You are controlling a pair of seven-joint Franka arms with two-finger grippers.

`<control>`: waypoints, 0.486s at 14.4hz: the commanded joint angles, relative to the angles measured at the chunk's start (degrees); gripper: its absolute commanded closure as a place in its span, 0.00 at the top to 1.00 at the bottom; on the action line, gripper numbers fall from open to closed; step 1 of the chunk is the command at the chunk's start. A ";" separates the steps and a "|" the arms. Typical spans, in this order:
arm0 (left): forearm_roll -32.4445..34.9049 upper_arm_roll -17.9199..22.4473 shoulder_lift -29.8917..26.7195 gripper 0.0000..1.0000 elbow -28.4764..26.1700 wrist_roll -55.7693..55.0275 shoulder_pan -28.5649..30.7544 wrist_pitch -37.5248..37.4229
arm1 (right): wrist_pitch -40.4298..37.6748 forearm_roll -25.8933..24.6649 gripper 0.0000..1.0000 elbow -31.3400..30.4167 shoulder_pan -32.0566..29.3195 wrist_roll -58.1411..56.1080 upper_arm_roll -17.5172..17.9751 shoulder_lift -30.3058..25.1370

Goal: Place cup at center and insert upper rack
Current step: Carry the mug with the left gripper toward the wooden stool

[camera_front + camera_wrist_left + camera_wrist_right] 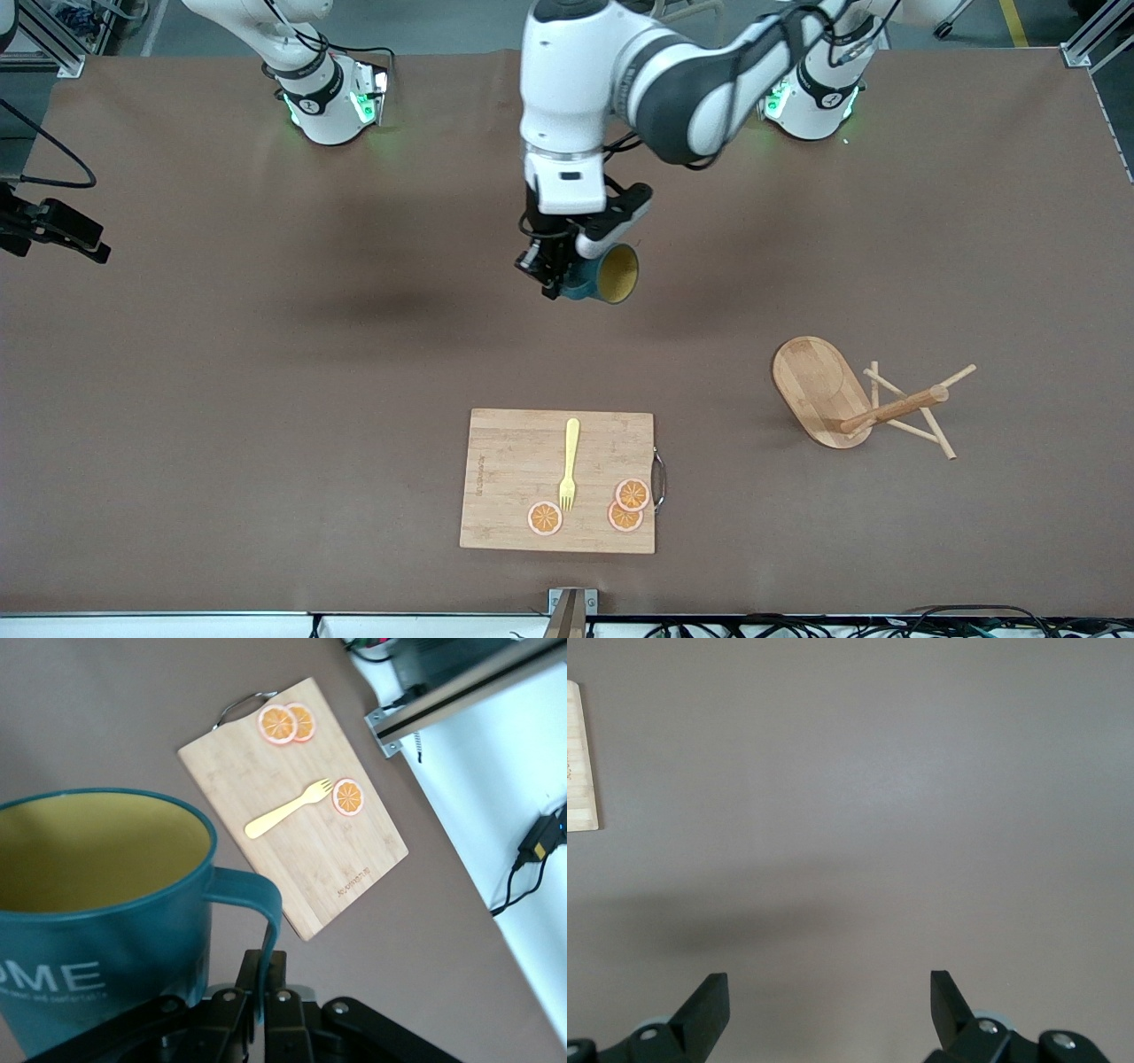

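The dark teal cup (611, 273) with its yellow-ochre inside hangs tilted, mouth turned sideways, in the air over the middle of the table. My left gripper (551, 266) is shut on the cup's handle. In the left wrist view the cup (97, 904) fills the near side and the left gripper (263, 992) pinches its thin handle (266, 912). The wooden mug tree (850, 399) stands upright toward the left arm's end, its oval base flat on the table and its pegs in the air. My right gripper (830, 992) is open and empty above bare table; it shows at the left edge of the front view.
A rectangular bamboo cutting board (505, 478) lies near the front edge of the table with a yellow fork (569, 461) and three orange slices on it. It also shows in the left wrist view (292, 850), and its edge shows in the right wrist view (580, 753).
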 commanded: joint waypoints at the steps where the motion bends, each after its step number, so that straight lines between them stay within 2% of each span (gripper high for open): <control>1: -8.79 -0.42 -3.96 0.00 -1.94 -0.03 5.55 0.58 | -0.07 -0.09 1.00 -1.29 0.01 -0.51 0.05 -1.45; 5: -19.43 -0.77 -4.41 0.00 -1.94 1.02 13.37 0.58 | 0.02 -0.09 1.00 -1.29 -0.07 -0.51 0.05 -1.45; 7: -23.48 -1.39 -4.41 0.00 -3.68 5.14 17.24 0.58 | 0.55 0.00 1.00 -1.29 0.01 -0.43 0.14 -1.45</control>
